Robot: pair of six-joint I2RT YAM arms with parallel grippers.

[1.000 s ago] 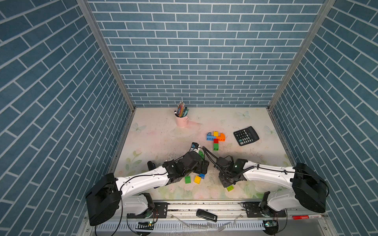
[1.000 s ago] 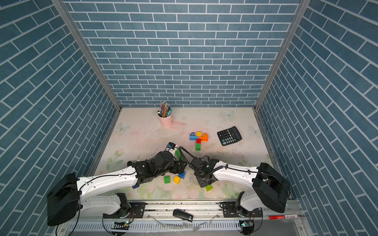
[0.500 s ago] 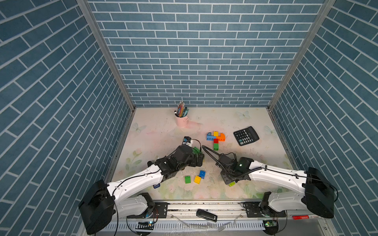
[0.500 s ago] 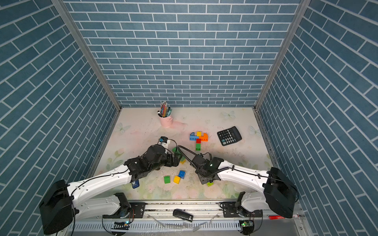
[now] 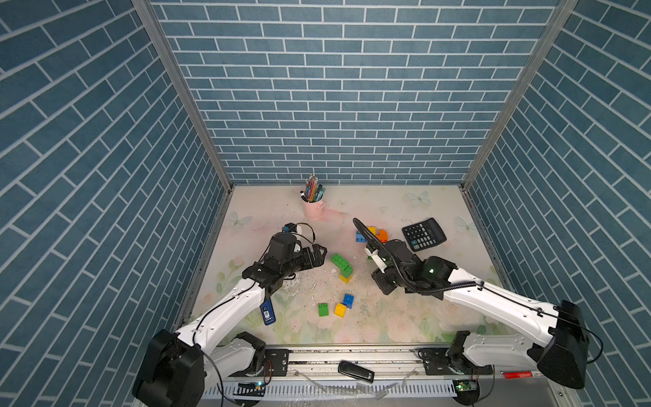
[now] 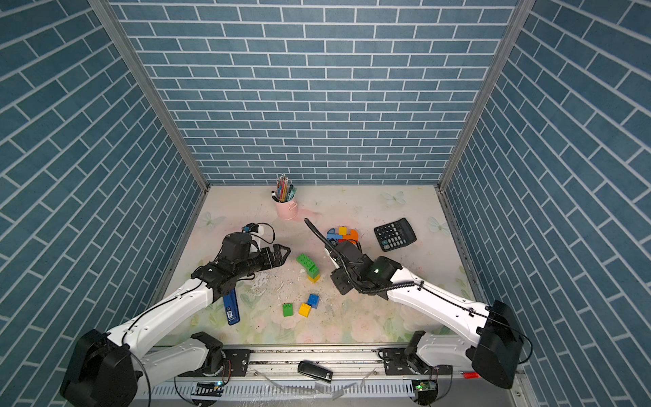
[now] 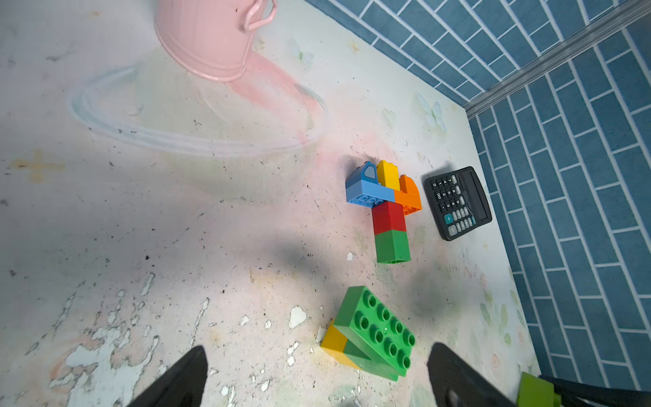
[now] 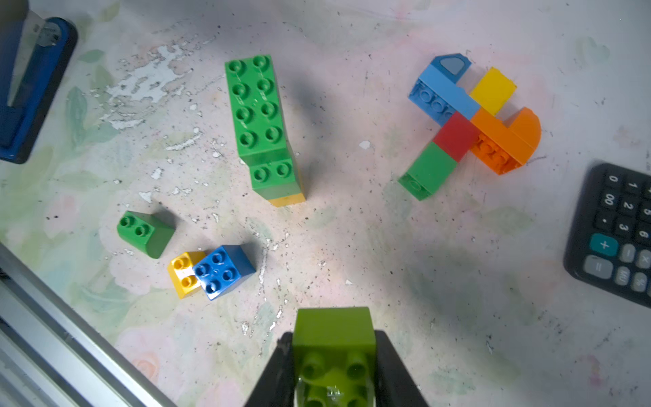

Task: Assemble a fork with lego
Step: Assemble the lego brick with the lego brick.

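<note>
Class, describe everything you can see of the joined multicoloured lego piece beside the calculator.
The joined lego piece is glossy plastic, lying flat on the worn floral table. A green and a red brick form its stem; light blue and orange bricks make the crossbar; a blue sloped piece, a yellow brick and a rounded orange piece stick out as prongs. It lies beside the calculator, not touching it; nothing grips it.

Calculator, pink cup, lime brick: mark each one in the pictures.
calculator (image 5: pixel 419 236): in a top view, on its keypad.
pink cup (image 5: pixel 313 210): in a top view, on its side wall.
lime brick (image 8: pixel 333 329): right wrist view, on its smooth face.
</note>
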